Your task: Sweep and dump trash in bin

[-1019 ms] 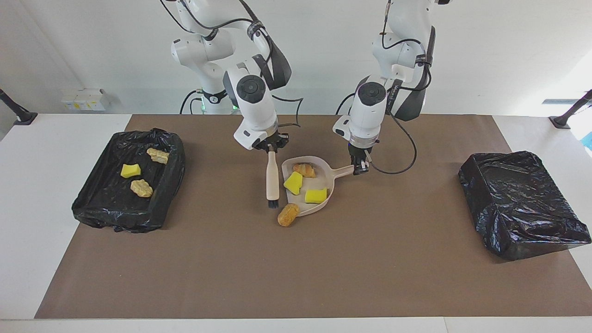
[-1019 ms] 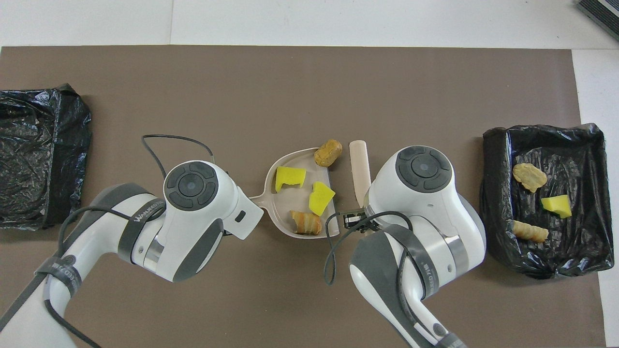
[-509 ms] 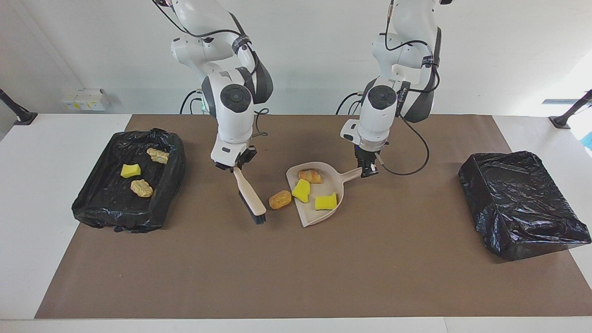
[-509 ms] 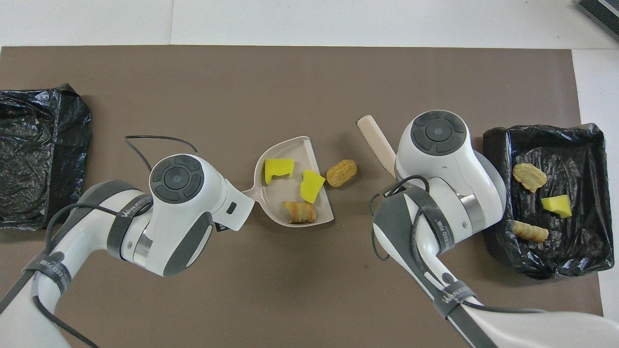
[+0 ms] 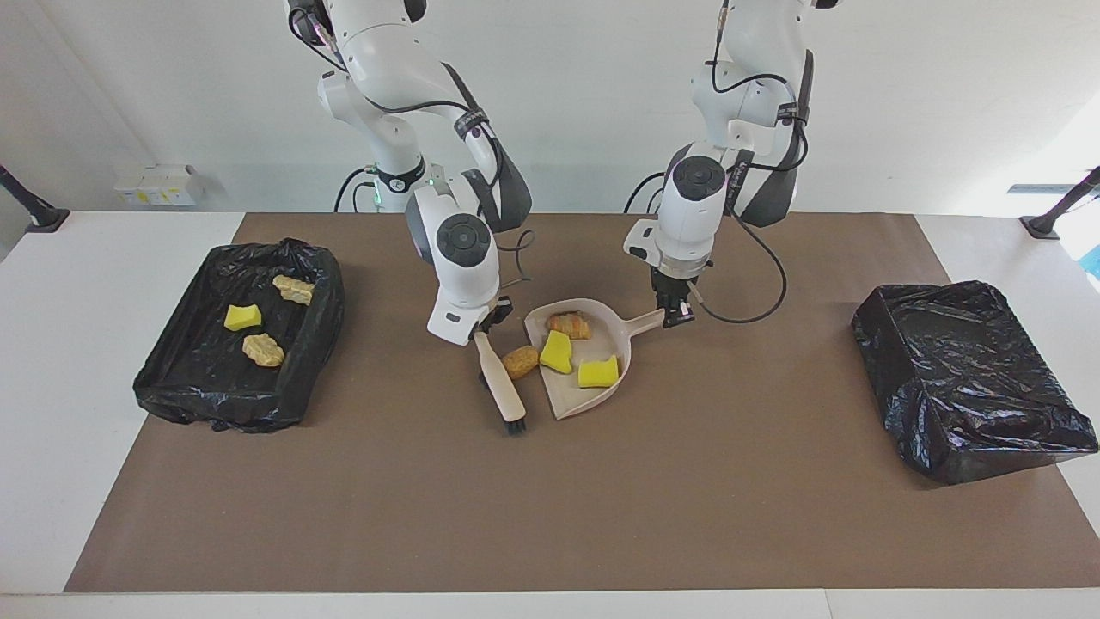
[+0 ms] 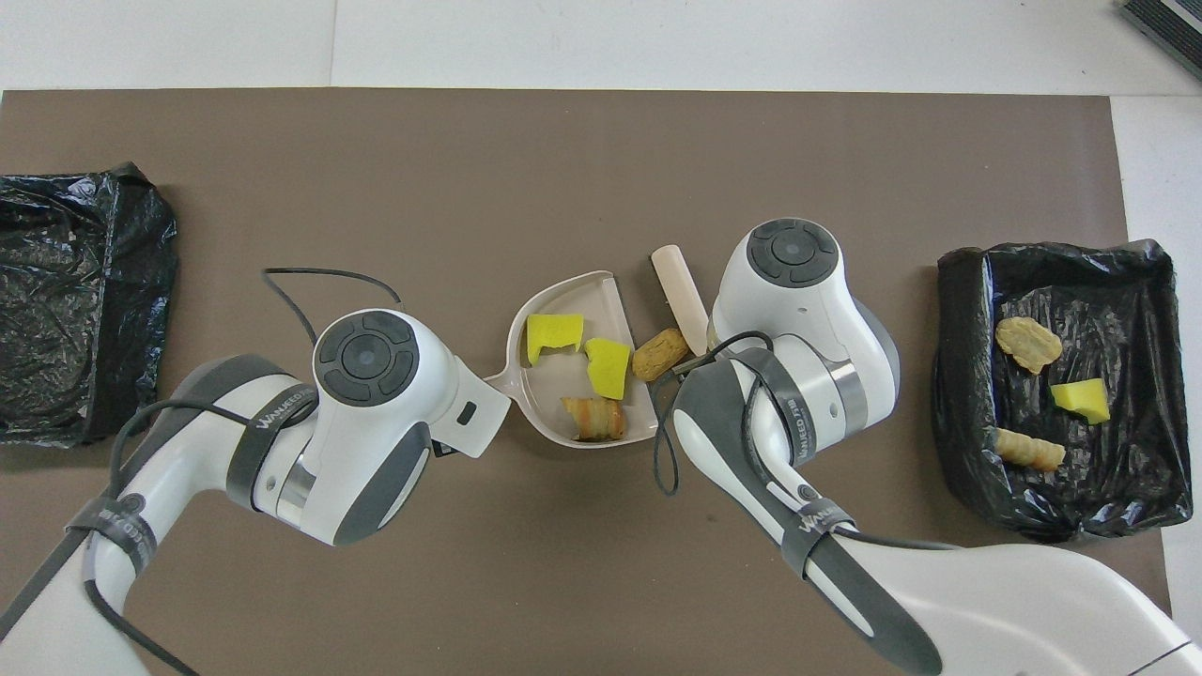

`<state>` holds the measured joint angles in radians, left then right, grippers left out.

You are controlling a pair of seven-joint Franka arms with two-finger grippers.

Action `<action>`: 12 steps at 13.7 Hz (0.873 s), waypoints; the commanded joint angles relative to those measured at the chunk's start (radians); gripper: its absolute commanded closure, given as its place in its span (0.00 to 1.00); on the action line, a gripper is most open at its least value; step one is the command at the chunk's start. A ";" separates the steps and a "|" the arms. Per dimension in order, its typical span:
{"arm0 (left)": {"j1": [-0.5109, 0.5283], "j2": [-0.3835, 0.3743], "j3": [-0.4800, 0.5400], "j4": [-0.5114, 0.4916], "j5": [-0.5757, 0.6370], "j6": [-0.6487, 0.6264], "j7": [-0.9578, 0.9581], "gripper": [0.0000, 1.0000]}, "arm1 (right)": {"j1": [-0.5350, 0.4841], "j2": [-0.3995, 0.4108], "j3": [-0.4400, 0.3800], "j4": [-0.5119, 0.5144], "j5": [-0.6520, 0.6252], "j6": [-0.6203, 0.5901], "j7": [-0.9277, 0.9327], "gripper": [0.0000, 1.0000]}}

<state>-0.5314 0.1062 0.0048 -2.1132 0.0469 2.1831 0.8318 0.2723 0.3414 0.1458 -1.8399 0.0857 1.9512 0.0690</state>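
Swung back toward the dustpan, the brush in the right gripper now presses the brown lump against the pan's open edge at frame centre. Two yellow sponge chunks and a tan roll lie inside the pan, whose handle the left gripper clasps, while three more pieces sit in the bin at left.

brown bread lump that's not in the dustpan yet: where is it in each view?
Facing view: brown bread lump sits mid-table, wedged between the brush and the dustpan mouth.
Overhead view: same lump at centre, between the brush and the dustpan mouth.
Shared landmark: the yellow sponge chunk at the pan's mouth, right beside it.
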 commanded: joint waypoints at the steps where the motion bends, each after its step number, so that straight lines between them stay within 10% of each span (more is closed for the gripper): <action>1: -0.024 -0.002 0.006 -0.018 0.007 0.018 -0.011 1.00 | 0.037 -0.025 0.005 -0.016 0.144 0.020 0.055 1.00; 12: 0.060 0.026 0.006 -0.008 -0.169 0.103 0.304 1.00 | 0.037 -0.111 -0.006 0.027 0.014 -0.170 0.158 1.00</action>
<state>-0.5089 0.1281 0.0120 -2.1137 -0.0658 2.2536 1.0378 0.3101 0.2548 0.1326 -1.8268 0.1534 1.8359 0.1689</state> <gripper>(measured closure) 0.678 0.740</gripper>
